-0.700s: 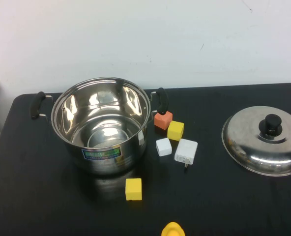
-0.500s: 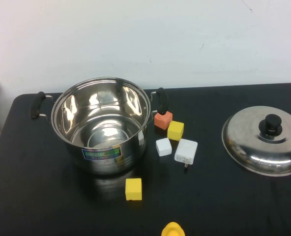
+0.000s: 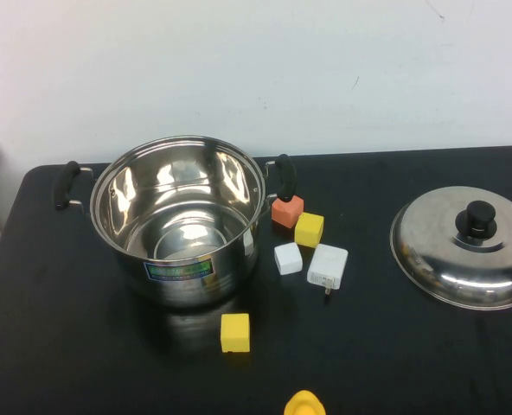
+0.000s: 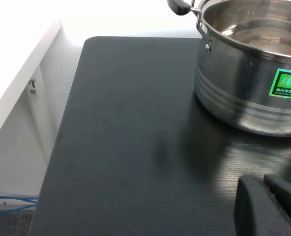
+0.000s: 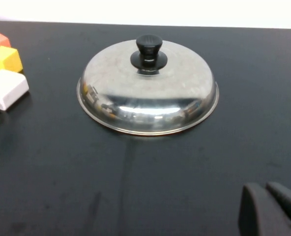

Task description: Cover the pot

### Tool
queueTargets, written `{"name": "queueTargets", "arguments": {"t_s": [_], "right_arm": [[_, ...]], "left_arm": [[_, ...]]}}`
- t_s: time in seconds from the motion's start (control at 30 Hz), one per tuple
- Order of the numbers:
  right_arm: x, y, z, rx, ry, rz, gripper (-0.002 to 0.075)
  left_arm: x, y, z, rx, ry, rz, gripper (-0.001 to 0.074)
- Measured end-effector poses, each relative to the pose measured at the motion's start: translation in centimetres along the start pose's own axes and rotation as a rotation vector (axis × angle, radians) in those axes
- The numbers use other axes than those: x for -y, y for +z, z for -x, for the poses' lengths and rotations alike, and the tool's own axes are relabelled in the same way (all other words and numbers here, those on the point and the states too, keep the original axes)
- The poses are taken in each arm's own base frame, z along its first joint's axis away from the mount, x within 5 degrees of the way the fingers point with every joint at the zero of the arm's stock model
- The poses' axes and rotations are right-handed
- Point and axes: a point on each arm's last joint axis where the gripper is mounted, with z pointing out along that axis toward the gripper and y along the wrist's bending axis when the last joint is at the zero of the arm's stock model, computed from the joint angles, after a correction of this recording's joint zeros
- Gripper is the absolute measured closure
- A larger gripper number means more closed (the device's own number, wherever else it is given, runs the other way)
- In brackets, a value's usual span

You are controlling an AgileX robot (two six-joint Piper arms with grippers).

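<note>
From my remote station, I logged the stainless-steel stockpot (image 3: 180, 220) standing upright and uncovered on the left half of the black table (image 3: 394, 363). Its two black side handles (image 3: 65, 184) projected to either side, and a blue-green label (image 3: 183, 271) faced the robot. The interior was bare.

The domed steel lid (image 3: 462, 247) rested rim-down on the right side of the table, well apart from the pot, with its black knob (image 3: 478, 220) uppermost.

Between pot and lid I recorded a cluster of small items: an orange block (image 3: 286, 210) just beside the pot's right handle, a yellow block (image 3: 309, 229) touching it, a white block (image 3: 288, 258), and a white plug adapter (image 3: 328, 266). A second yellow block (image 3: 234, 333) lay in front of the pot, and a yellow object (image 3: 303, 404) sat at the near table edge, cut off by the frame.

The left gripper (image 4: 273, 209) appeared only in the left wrist view, on the robot's side of the pot. The right gripper (image 5: 272, 209) appeared only in the right wrist view, on the robot's side of the lid, apart from it. For both, the jaws were together.
</note>
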Motion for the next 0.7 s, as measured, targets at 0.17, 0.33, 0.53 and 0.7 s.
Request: {"name": "queueTargets", "arguments": {"t_s": [0.17, 0.33, 0.53, 0.7], "right_arm": [[0.1, 0.0, 0.0, 0.000, -0.012, -0.006, 0.0728], [-0.4, 0.0, 0.1, 0.008, 0.168, 0.045, 0.0728], [-1.9, 0.0, 0.3, -0.005, 0.733, 0.230, 0.0728], [-2.2, 0.0, 0.4, -0.003, 0.788, 0.262, 0.0728]], "left_arm": [[0.0, 0.0, 0.0, 0.000, 0.000, 0.000, 0.0737], [0.0, 0.0, 0.0, 0.000, 0.000, 0.000, 0.0737], [0.0, 0.0, 0.0, 0.000, 0.000, 0.000, 0.0737], [0.0, 0.0, 0.0, 0.000, 0.002, 0.000, 0.0737]]}}
